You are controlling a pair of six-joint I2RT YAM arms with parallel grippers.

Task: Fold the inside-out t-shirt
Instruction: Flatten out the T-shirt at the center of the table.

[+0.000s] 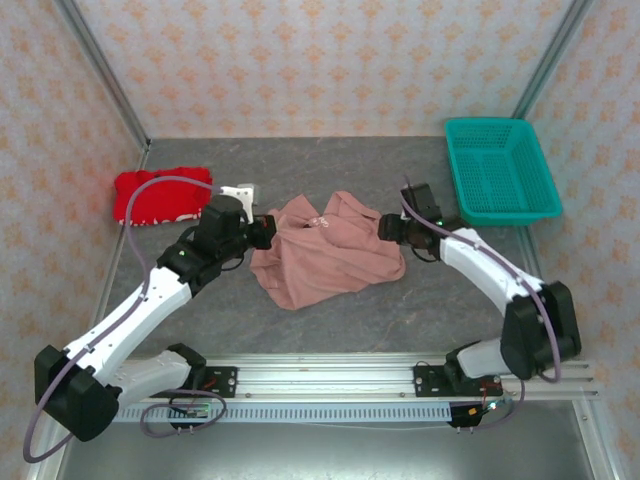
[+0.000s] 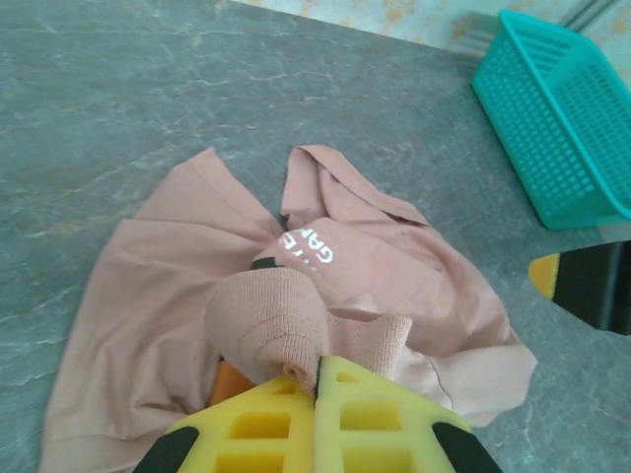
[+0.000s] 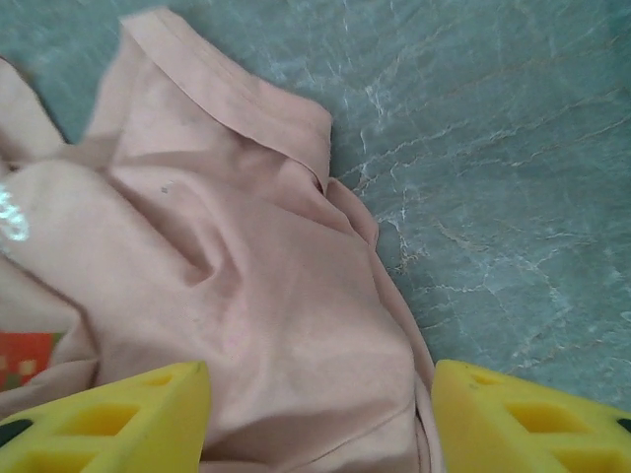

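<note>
The salmon-pink t-shirt (image 1: pixel 325 255) lies crumpled in the middle of the grey table, a white print (image 2: pixel 308 246) on its upper folds. My left gripper (image 1: pixel 268 231) is at the shirt's left edge, and its yellow fingers (image 2: pixel 320 389) are shut on a bunched fold of the pink fabric (image 2: pixel 271 320). At the shirt's right edge is my right gripper (image 1: pixel 385 227). Its yellow fingers (image 3: pixel 148 414) stand open, wide apart over the shirt cloth (image 3: pixel 296 335), gripping nothing.
A bright red garment (image 1: pixel 158 195) with white trim lies at the back left. A teal plastic basket (image 1: pixel 500 170) stands at the back right. Patterned walls close the table on three sides. Bare grey table lies in front of the shirt.
</note>
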